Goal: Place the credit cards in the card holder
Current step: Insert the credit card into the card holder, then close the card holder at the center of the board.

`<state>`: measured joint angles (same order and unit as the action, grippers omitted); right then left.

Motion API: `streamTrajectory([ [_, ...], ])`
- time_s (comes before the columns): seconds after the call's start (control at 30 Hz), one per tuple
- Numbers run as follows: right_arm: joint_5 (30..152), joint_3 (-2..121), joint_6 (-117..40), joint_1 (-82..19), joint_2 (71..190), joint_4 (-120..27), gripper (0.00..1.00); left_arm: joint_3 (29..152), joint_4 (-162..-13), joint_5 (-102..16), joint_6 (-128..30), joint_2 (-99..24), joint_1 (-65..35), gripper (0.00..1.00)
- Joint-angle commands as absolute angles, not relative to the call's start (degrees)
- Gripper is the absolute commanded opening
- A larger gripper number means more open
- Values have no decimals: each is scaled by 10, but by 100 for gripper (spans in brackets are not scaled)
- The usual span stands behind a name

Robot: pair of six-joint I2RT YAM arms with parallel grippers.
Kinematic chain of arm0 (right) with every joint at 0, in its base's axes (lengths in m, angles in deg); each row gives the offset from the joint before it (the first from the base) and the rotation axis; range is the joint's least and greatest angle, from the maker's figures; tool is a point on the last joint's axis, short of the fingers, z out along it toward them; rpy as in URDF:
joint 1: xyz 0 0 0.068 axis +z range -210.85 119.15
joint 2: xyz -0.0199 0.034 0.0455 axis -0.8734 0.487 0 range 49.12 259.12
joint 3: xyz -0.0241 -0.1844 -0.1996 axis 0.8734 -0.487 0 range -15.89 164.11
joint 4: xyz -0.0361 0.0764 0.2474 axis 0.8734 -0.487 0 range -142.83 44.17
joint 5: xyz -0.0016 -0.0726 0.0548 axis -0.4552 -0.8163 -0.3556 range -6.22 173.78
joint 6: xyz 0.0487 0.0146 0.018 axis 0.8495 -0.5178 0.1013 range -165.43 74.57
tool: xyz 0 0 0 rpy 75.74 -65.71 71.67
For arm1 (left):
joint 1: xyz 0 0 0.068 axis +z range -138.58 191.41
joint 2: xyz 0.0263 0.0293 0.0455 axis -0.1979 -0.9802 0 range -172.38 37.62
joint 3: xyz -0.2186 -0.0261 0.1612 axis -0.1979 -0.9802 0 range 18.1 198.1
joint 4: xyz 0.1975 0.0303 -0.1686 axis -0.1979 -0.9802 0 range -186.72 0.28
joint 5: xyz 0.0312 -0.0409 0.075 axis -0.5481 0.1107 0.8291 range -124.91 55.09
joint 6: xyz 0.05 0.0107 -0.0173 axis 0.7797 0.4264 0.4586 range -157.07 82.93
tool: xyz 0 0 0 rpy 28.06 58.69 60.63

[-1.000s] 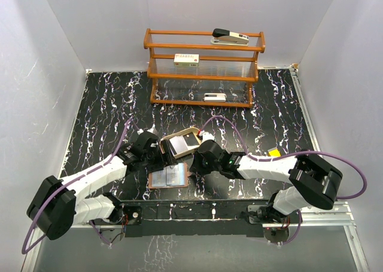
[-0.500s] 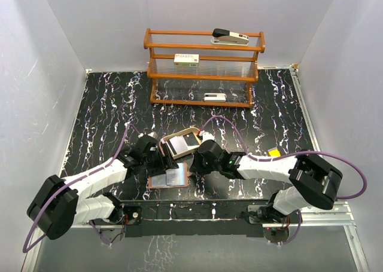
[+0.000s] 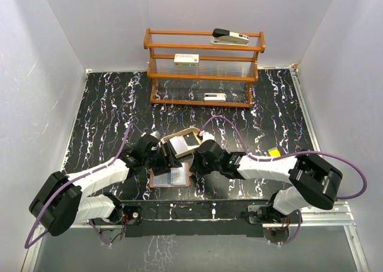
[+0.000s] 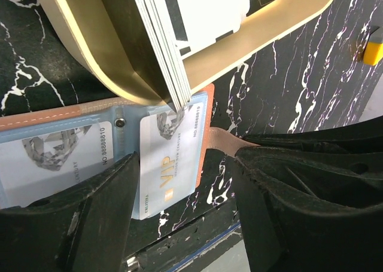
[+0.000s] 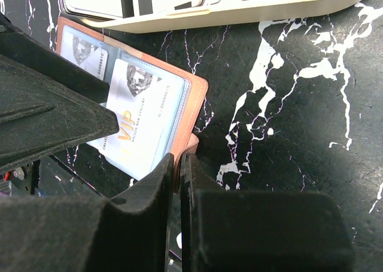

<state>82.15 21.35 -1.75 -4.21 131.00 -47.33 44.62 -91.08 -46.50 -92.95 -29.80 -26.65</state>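
Observation:
The card holder (image 3: 170, 177) lies open and flat near the table's front edge, brown leather with bluish pockets. A silvery VIP credit card (image 4: 170, 164) sits in its right pocket, its lower end sticking out. Another silvery card (image 4: 54, 155) is in the left pocket. My left gripper (image 4: 185, 164) is open and straddles the VIP card. My right gripper (image 5: 179, 158) is shut on the holder's brown strap (image 5: 197, 145) at its right edge. More cards (image 4: 161, 45) stand stacked in the tan tray (image 3: 192, 131) just behind the holder.
A wooden rack (image 3: 203, 69) with a stapler and white boxes stands at the back. A small yellow block (image 3: 274, 153) lies right of the arms. The table's front rail (image 3: 197, 212) is close below the holder.
The silvery card that was tilted over the holder now lies flat in its right pocket. My left gripper has shifted slightly right. The right gripper has held still.

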Motion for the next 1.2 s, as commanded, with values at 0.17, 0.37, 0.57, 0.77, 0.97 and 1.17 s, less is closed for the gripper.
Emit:
streamTrajectory([
  [0.17,823,213,-6,-38,1307,-436,0,425,-866,-472,-952,-304,-277,61],
  [0.37,826,215,-5,-37,1300,-438,0,423,-866,-472,-963,-299,-278,65],
  [0.57,799,200,1,-37,1283,-458,0,437,-941,-439,-950,-253,-277,70],
  [0.77,781,168,10,-37,1258,-461,0,474,-1060,-370,-916,-206,-277,76],
  [0.97,770,158,11,-37,1237,-470,0,481,-1116,-332,-906,-192,-275,79],
  [1.17,774,151,10,-37,1231,-464,0,472,-1141,-303,-899,-190,-270,83],
])
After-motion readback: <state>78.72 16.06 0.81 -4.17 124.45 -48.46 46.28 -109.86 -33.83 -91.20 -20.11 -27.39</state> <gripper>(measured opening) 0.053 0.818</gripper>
